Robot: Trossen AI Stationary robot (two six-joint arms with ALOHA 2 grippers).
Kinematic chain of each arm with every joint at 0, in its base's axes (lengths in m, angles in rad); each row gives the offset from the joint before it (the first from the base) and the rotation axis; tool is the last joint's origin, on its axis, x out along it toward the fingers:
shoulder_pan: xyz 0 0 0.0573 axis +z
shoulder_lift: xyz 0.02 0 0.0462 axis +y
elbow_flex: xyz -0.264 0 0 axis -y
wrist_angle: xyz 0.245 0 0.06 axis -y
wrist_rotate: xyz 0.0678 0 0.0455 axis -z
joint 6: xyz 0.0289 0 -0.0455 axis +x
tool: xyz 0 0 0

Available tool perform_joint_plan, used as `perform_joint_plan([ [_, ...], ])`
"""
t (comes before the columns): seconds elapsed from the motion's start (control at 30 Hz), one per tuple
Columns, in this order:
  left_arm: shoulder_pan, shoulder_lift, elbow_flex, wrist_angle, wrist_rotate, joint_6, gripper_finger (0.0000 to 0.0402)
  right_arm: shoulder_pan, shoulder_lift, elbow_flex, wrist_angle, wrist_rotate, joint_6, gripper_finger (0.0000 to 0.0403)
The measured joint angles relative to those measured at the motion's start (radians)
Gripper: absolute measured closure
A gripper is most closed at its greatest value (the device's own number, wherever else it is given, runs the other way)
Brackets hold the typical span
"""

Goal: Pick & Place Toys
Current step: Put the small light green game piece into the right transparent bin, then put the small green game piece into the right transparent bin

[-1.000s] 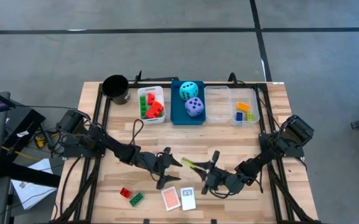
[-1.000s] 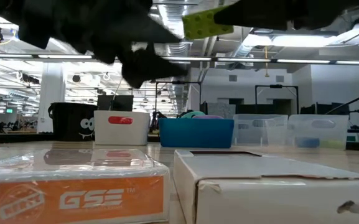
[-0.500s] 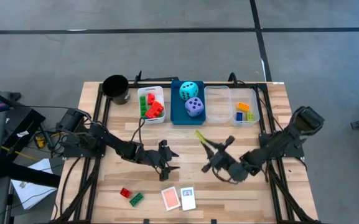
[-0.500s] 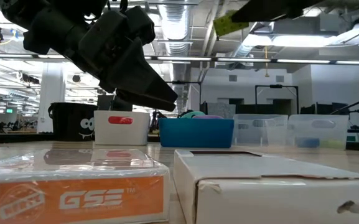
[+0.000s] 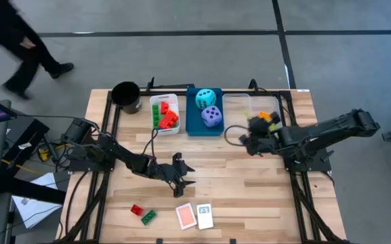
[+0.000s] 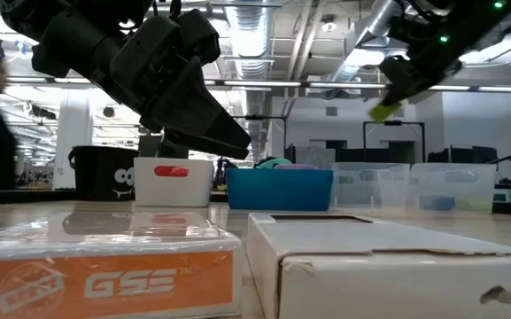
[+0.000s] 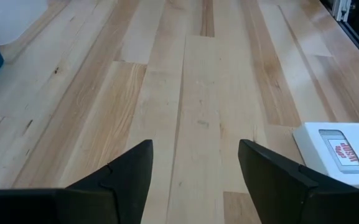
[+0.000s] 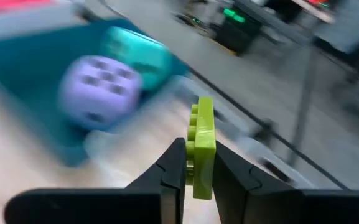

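Brick: yellow-green brick (image 8: 202, 146) is clamped between the right gripper's (image 8: 198, 167) fingers, standing on edge, clear of the table.
Change: a second ago the right arm was high over the near-centre of the table with the brick held near the left gripper; now it has swung far and right, and the gripper sits over the gap between the two clear bins (image 5: 236, 113) in the far row.
Low view: brick (image 6: 385, 110) hangs high above the bin line, not yet inside anything.
Right wrist: purple die (image 8: 100, 91) and cyan die (image 8: 137, 52) in the blue bin (image 8: 30, 74) lie just beyond the brick.
Left gripper: left gripper (image 7: 194, 180) hovers over bare wood at centre-left, fingers apart, nothing between them. Arm has barely moved in the last second and the jaws are narrowing.
Meaning: looks like transport phase nearly done, release into a clear bin next. Far-right clear bin (image 5: 268, 123) already holds orange, yellow and blue bricks, so that is the likely target.
Remaining: red brick (image 5: 136, 210) and green brick (image 5: 148, 216) near-left, two cards (image 5: 195, 216) near-centre, all still on the table (image 5: 249, 196).
Other: person (image 5: 19, 41) walks past the far-left corner, away from both arms.
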State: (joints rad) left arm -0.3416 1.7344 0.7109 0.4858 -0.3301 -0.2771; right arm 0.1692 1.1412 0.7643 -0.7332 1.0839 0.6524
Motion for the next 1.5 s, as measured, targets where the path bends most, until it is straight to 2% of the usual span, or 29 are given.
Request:
perform_joint_plan([
  [0.13, 0.000, 0.000, 0.000, 0.002, -0.001, -0.004, 0.0178, -0.018, -0.053, -0.004, -0.240, 0.055, 0.234, 0.0351],
  [0.23, 0.000, 0.000, 0.000, 0.003, -0.001, -0.027, 0.0181, -0.018, -0.071, -0.023, -0.344, 0.069, 0.368, 0.0351],
  [0.47, 0.000, 0.000, 0.000, 0.004, 0.000, -0.030, 0.0183, -0.057, -0.073, -0.132, -0.354, 0.066, 0.482, 0.0351],
  [0.63, 0.000, 0.000, 0.000, 0.004, 0.002, -0.095, 0.0184, -0.090, -0.074, -0.198, -0.355, 0.066, 0.620, 0.0344],
  [0.87, 0.000, 0.000, 0.000, 0.004, 0.003, -0.124, 0.0186, -0.067, -0.074, -0.216, -0.333, 0.066, 0.626, 0.0295],
  [1.07, 0.001, 0.000, 0.000, 0.004, 0.003, -0.227, 0.0187, 0.005, -0.074, -0.216, -0.314, 0.128, 0.619, 0.0223],
  [1.2, 0.001, 0.000, 0.000, 0.004, 0.003, -0.229, 0.0190, 0.102, -0.074, -0.216, -0.166, 0.171, 0.472, 0.0175],
  [1.3, 0.001, 0.000, 0.000, 0.004, 0.003, -0.229, 0.0190, 0.198, -0.074, -0.216, 0.099, 0.167, 0.197, 0.0154],
  [1.4, 0.000, 0.000, 0.000, 0.005, 0.024, -0.229, 0.0191, 0.296, -0.074, -0.216, 0.395, 0.011, -0.096, 0.0148],
  [1.5, 0.000, 0.000, 0.000, 0.005, 0.053, -0.229, 0.0192, 0.374, -0.054, -0.216, 0.604, -0.156, -0.231, 0.0148],
])
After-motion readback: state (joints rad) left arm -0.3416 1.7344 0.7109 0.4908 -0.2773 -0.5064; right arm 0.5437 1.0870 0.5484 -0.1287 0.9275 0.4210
